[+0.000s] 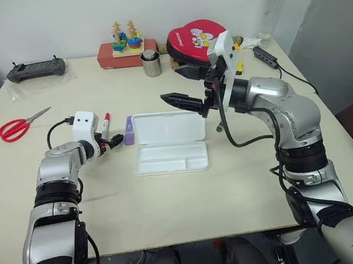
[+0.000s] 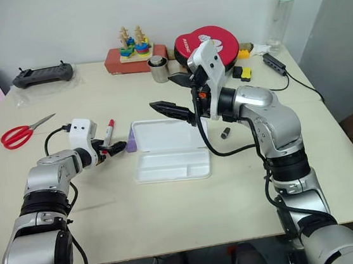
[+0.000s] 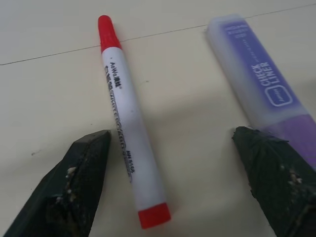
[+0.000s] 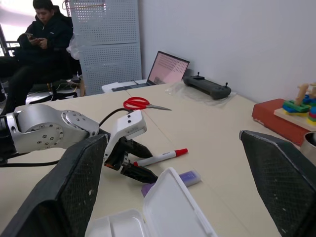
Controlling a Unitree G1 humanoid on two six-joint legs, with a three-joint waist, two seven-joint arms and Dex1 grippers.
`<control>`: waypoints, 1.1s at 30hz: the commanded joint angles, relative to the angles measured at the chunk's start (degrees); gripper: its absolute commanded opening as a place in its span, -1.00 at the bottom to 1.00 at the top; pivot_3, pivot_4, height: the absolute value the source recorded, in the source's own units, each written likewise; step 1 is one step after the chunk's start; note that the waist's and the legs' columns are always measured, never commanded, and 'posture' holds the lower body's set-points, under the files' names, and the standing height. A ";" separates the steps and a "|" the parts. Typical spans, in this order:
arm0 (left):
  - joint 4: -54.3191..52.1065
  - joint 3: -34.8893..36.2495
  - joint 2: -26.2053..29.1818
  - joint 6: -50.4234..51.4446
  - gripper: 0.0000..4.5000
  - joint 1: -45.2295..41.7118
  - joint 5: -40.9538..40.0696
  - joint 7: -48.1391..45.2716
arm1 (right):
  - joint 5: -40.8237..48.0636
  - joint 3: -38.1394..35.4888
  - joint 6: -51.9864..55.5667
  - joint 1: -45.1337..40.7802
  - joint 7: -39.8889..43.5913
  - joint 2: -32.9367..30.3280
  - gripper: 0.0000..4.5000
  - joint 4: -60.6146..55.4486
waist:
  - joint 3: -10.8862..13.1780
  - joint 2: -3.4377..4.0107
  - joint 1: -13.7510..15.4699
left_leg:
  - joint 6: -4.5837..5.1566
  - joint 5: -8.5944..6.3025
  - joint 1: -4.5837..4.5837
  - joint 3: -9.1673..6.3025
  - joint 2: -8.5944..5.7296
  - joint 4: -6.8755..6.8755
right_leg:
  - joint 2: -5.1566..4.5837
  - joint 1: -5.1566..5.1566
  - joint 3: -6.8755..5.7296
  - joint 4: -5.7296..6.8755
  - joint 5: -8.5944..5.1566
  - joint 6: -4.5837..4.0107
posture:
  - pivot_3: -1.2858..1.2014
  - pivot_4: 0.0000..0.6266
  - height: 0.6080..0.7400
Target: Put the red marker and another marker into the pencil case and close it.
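Observation:
The red marker (image 3: 126, 133) lies on the table, a white barrel with a red cap and red tail. The purple highlighter (image 3: 261, 79) lies beside it, just left of the pencil case (image 1: 171, 160). The case is a white box lying open, with its lid (image 1: 168, 128) flat behind the tray. My left gripper (image 1: 110, 141) is low over the table and open. One finger is beside the marker and the other is at the highlighter's near end. My right gripper (image 1: 184, 85) hovers above the case, pointing left, open and empty.
Red-handled scissors (image 1: 16, 128) lie at the far left. A black controller (image 1: 35, 70), a metal cup (image 1: 151, 65), a stacking toy (image 1: 127, 47), a red round pouch (image 1: 198, 39) and a bottle (image 1: 274, 6) line the back. A small dark block (image 2: 226, 133) sits right of the case. A person (image 4: 44, 39) sits beyond the table.

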 commanded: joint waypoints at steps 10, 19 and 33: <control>6.28 3.95 0.45 -4.64 -0.32 -1.75 0.60 5.20 | 4.26 -0.84 0.83 -0.24 -0.40 -3.69 1.00 -3.90 | 0.00 0.00 -0.40 | 0.00 0.01 0.03 0.02 0.01 0.03 | 0.01 0.01 0.04 0.02 -0.05 0.10 | 0.03 -0.52 1.00; 5.86 9.09 -1.05 -13.14 -0.82 -3.36 -1.78 9.14 | 6.56 -1.14 1.60 0.27 -0.02 -6.19 1.00 -5.98 | 0.00 -0.01 -0.50 | 0.00 0.00 -0.04 0.02 0.00 0.01 | 0.00 -0.01 0.02 -0.02 -0.05 0.09 | 0.03 -0.52 1.00; -32.32 -7.44 -0.89 -18.99 -0.82 -0.22 -13.21 -39.15 | 16.49 -10.46 8.64 7.71 3.10 -22.90 1.00 -16.93 | -0.02 0.08 -0.39 | 0.01 0.00 -0.69 0.06 -0.20 0.07 | -0.21 -0.54 0.00 -0.10 0.12 -0.01 | 0.03 -0.52 1.00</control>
